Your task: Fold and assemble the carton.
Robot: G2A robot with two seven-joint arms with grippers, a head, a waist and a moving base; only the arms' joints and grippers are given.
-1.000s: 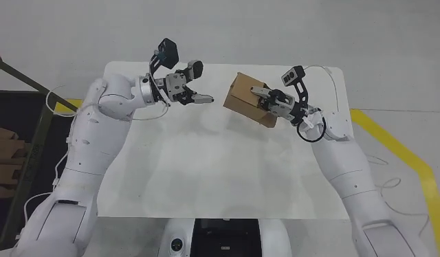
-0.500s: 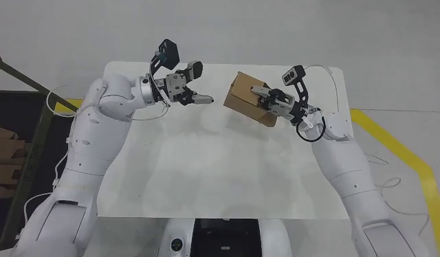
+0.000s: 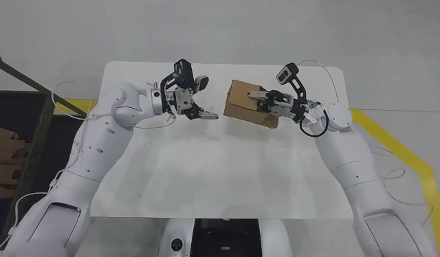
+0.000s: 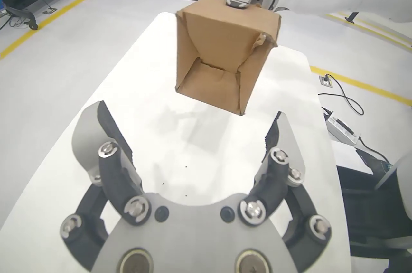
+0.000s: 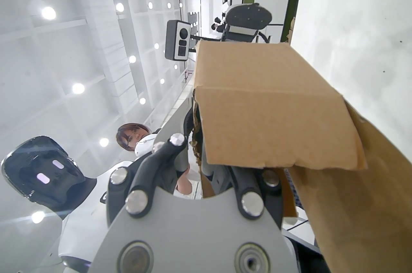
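- Carton (image 3: 244,100): brown cardboard, lifted clear of the table (image 3: 206,181), above its far half and toward the far right corner. It is tilted, with its open end turned to the left gripper, and the inner flaps are folded across its far end.
- Right gripper (image 3: 265,99): clamped on the carton's upper wall, at the end away from the opening.
- Left gripper (image 3: 208,115): fingers spread wide, holding nothing. It hangs over the far middle of the table, near the carton's open end but apart from it.
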